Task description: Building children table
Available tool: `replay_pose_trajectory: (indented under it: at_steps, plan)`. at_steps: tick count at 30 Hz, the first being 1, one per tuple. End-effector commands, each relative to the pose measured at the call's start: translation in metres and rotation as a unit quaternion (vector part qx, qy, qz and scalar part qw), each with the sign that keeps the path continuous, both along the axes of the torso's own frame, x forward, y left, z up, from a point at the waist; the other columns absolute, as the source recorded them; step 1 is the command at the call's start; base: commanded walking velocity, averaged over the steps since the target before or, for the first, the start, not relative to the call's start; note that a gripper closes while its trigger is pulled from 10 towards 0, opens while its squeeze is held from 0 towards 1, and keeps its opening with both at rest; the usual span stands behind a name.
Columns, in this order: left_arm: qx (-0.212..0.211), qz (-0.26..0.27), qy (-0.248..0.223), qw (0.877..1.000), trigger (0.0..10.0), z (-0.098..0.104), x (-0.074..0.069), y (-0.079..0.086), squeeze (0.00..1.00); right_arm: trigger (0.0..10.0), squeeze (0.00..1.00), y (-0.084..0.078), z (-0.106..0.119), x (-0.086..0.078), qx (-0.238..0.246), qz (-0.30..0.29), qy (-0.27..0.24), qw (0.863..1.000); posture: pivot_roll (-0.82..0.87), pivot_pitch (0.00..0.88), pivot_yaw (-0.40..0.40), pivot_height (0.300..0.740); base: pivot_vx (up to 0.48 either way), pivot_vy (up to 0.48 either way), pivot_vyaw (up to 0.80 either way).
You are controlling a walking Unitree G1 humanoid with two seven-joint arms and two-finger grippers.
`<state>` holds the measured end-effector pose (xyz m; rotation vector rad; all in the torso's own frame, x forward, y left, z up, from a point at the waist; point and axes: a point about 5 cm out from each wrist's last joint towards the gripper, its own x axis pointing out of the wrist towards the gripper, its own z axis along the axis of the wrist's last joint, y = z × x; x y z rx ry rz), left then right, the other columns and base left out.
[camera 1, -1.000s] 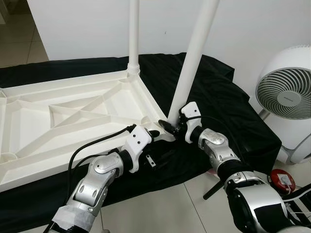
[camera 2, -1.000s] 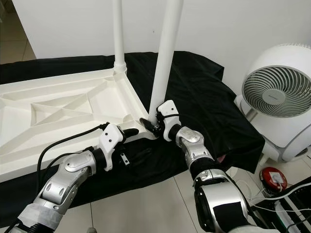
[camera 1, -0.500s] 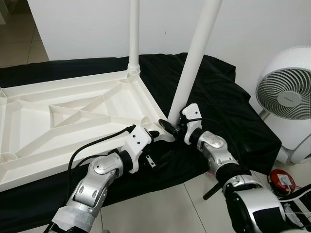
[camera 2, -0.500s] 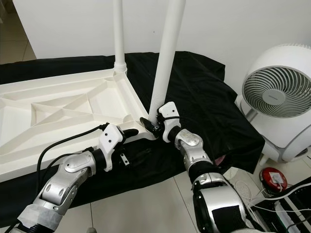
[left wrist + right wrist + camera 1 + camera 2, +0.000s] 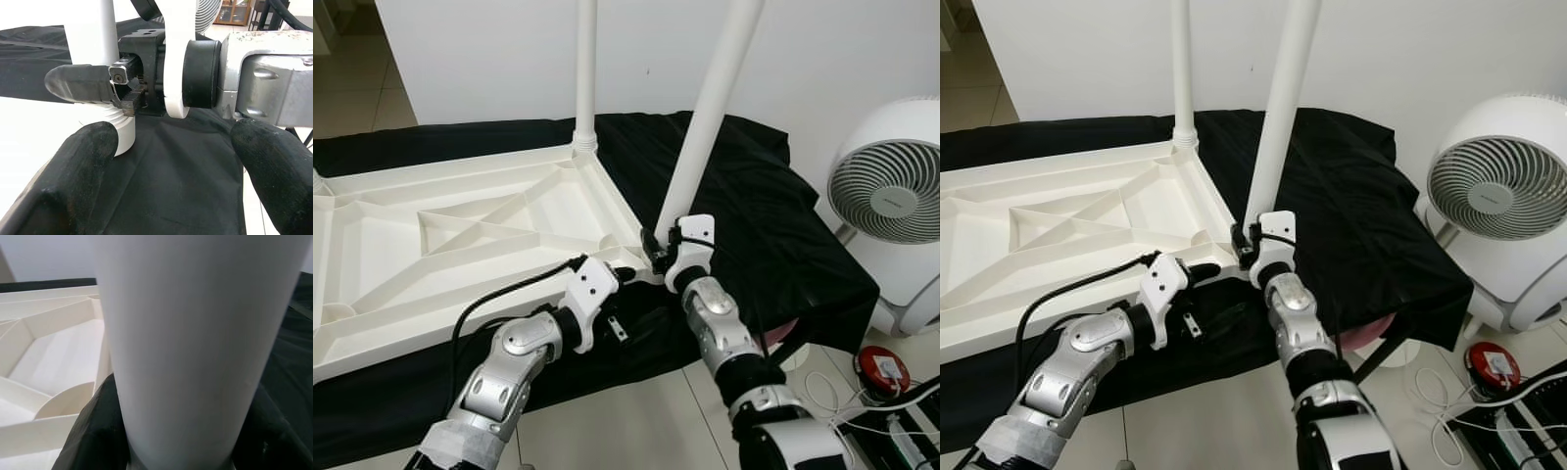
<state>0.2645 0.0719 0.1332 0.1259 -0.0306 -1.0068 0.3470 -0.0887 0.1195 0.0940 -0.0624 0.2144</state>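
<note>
White plastic, the upturned tabletop (image 5: 460, 235) lies on a black cloth (image 5: 773, 225), one leg (image 5: 584, 78) upright in its far corner socket. The right pincer (image 5: 658, 257) clamps the base of the near leg (image 5: 710, 108), which leans at the near corner. The left pincer (image 5: 171, 161), fingers spread and holding nothing, hovers just beside that corner.

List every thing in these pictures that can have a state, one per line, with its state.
Tabletop: upside down on black cloth.
Far leg: upright in its corner socket.
Near leg: tilted, base at corner.
Right gripper: shut on near leg.
Left gripper: open, beside corner.
Fan: standing.
</note>
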Motion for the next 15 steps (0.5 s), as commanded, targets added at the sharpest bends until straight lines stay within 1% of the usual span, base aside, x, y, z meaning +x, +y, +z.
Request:
replay_pose_trajectory:
  at_steps: [1, 3, 8, 9, 12, 15]
  plan:
    - [0.000, -0.003, 0.002, 1.000, 10.0, 0.000, 0.000, -0.004, 0.00, 10.0, 0.00, -0.004, -0.008, -0.004, 0.013, -0.040, 0.024, 0.999, -0.01, 0.000, -0.073, 0.740, 0.000, 0.000, 0.00]
    - [-0.001, -0.004, 0.001, 1.000, 10.0, 0.001, 0.000, -0.004, 0.00, 10.0, 0.00, 0.001, -0.006, -0.006, 0.013, -0.041, 0.023, 0.999, -0.01, 0.000, -0.073, 0.740, 0.000, 0.000, 0.00]
    - [-0.001, -0.005, 0.001, 1.000, 10.0, 0.000, 0.000, -0.005, 0.00, 10.0, 0.00, -0.001, -0.003, -0.007, 0.015, -0.035, 0.019, 0.999, -0.01, 0.000, -0.075, 0.740, 0.000, 0.000, 0.00]
    - [0.000, -0.005, 0.001, 1.000, 10.0, 0.000, 0.000, -0.005, 0.00, 10.0, 1.00, -0.004, -0.002, -0.006, 0.016, -0.035, 0.018, 0.999, -0.01, 0.000, -0.078, 0.740, 0.000, 0.000, 0.00]
    - [0.000, -0.004, 0.000, 1.000, 10.0, 0.000, 0.001, -0.005, 0.00, 10.0, 1.00, -0.005, 0.000, -0.007, 0.006, -0.029, 0.012, 0.999, 0.00, 0.000, -0.079, 0.740, 0.000, 0.000, 0.00]
    - [0.000, -0.003, 0.001, 1.000, 10.0, 0.000, 0.000, -0.004, 0.00, 10.0, 1.00, -0.008, 0.002, -0.007, -0.001, -0.002, 0.007, 1.000, 0.00, 0.000, -0.082, 0.740, 0.000, 0.000, 0.00]
